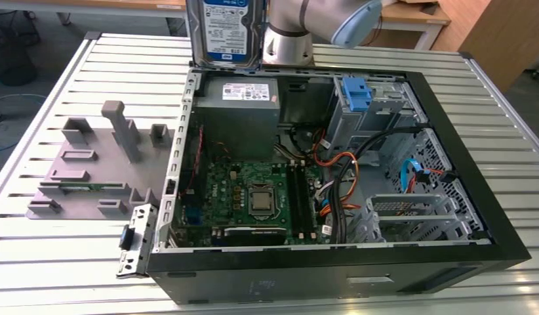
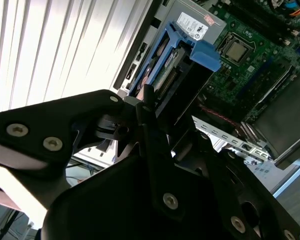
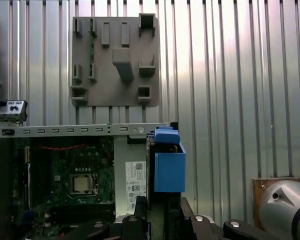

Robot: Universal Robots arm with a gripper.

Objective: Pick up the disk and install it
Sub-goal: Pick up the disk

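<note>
We see the disk (image 1: 224,29) held aloft and upright above the rear edge of the open computer case (image 1: 495,203), just over the power supply (image 1: 239,98) and touching nothing inside. Its flat silver face carries a white-and-blue label, the print too small for us to read. In both wrist views a bright blue plastic carrier (image 2: 206,55) wraps the drive's edges, smooth and boxy at its far end. The black gripper (image 2: 147,102) is clamped on the disk's near end, its fingers pressed to either side. Behind it rises the rounded grey arm (image 1: 296,33). The power supply is a dull grey metal box with a white sticker, also unreadable. Beside it, at the exterior view's right, a small blue latch (image 1: 357,95) stands upright on a bare metal bay. A green motherboard (image 1: 252,190) lies on the case floor. Outside the case, a grey moulded fixture plate (image 1: 86,164) with blocky posts rests on the ribbed metal table (image 1: 59,262).
</note>
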